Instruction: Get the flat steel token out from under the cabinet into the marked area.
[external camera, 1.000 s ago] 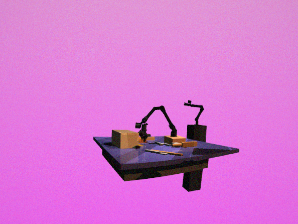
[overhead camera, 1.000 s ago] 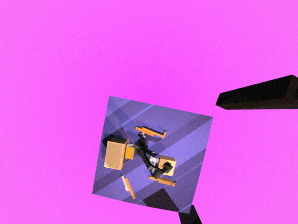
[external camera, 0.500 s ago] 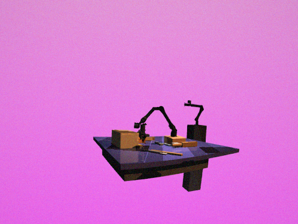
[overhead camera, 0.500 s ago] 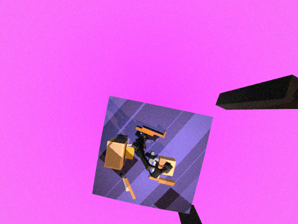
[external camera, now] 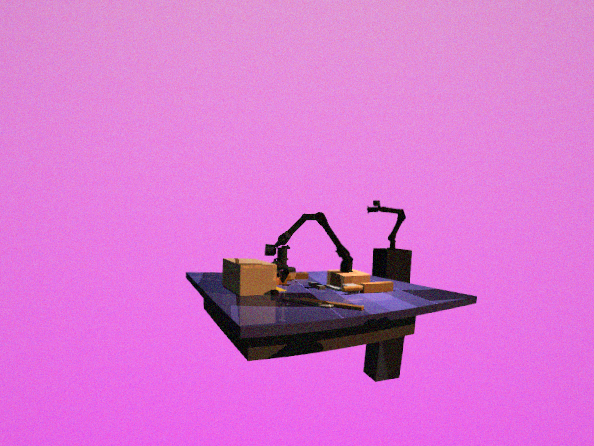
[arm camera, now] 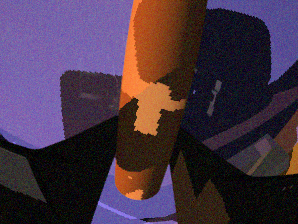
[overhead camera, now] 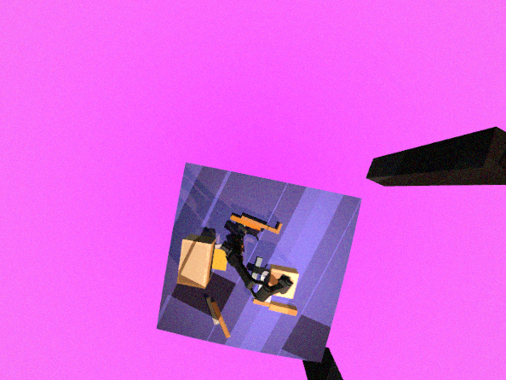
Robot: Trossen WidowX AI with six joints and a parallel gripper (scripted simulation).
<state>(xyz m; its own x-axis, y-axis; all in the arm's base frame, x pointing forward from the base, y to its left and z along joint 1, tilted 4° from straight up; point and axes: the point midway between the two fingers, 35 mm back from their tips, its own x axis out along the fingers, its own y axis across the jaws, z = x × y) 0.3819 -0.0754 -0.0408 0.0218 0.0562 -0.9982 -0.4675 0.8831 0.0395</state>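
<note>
Over a blue-violet counter (overhead camera: 273, 196) (external camera: 435, 296), a black robot arm (overhead camera: 243, 270) (external camera: 331, 231) is bending toward the tan cabinet (overhead camera: 197, 261) (external camera: 257, 280) at left, its end effector (overhead camera: 241, 247) (external camera: 283, 280) (arm camera: 145, 127) pinching the rounded orange handle (arm camera: 161, 55) of a tool. A narrow pale strip (overhead camera: 218, 246), probably that tool's working end, is lying between the arm and the cabinet in the top view; whether it is reaching underneath cannot be made out. The steel token is not showing in any view and is presumably sitting under the cabinet, its exact spot unclear. The yellow marked area (overhead camera: 219, 260) (external camera: 281, 289) is spreading just in front of the cabinet, partly hidden by the arm in the exterior view.

A hooked orange piece (overhead camera: 255, 223) (external camera: 301, 276) is resting on the far side, while a long orange-and-pale stick (overhead camera: 221, 320) (external camera: 345, 305) is lying on the near side.

The step in hand appears to be bringing the tool to the cabinet for the retrieval. The next move is calling for a firm grip, the working end kept low and lined up behind the token, then a slow draw onto the yellow; a skewed pull could be sending the token sideways.
</note>
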